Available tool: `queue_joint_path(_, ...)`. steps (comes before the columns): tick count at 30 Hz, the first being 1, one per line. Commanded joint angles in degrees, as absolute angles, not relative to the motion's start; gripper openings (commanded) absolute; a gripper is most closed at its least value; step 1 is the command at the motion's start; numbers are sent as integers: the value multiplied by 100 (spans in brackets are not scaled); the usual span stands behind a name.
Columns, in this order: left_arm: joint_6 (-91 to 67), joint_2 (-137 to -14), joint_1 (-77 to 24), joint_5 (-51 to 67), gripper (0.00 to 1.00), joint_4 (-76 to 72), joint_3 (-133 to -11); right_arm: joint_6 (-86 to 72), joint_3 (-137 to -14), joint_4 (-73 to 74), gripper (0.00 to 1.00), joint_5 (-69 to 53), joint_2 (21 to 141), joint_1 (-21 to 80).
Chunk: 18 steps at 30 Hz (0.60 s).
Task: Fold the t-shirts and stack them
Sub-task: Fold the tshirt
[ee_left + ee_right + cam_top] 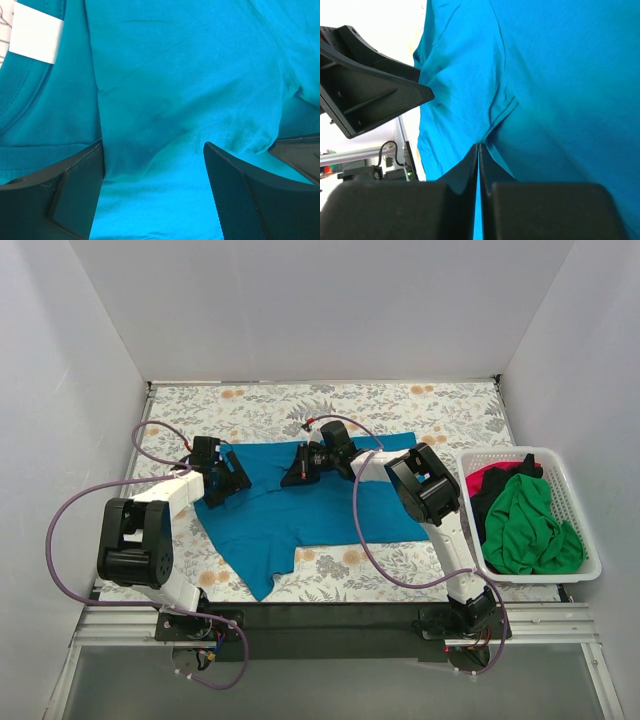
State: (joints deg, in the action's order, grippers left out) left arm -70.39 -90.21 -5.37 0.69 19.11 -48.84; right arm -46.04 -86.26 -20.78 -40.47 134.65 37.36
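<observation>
A teal-blue t-shirt (320, 510) lies spread on the floral table, one corner trailing toward the near edge. My left gripper (235, 480) is at the shirt's left edge, open, its jaws wide apart just above the teal fabric (175, 75) beside the collar and a white label (35, 32). My right gripper (300, 468) is at the shirt's far middle and is shut on a pinch of teal cloth (560, 75) at a seam; its fingertips (485, 165) press together. A green t-shirt (525, 525) and a red t-shirt (490, 478) lie bunched in the basket.
A white slatted basket (580, 510) stands at the right edge of the table, with a dark garment (485, 512) under the green one. My left gripper (370, 95) shows close by in the right wrist view. White walls enclose the table on three sides.
</observation>
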Motion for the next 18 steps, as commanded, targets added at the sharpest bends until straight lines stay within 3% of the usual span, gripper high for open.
queue_joint_path(1, -7049, -8754, -501, -9, 76, 2118, -4851, -4570, -8824, -2224, 3, -4104, 13377, 3753)
queue_joint_path(11, -7128, -8789, -501, -9, 75, 2276, -5071, -4553, -8631, -2206, 1, -4087, 13113, 3753)
queue_joint_path(14, -7128, -8780, -501, -9, 77, 2276, -5098, -4570, -8640, -2215, 16, -4052, 13183, 3779)
queue_joint_path(18, -7119, -8807, -501, 167, 77, 2285, -5115, -4570, -8657, -2215, 28, -4025, 13263, 3849)
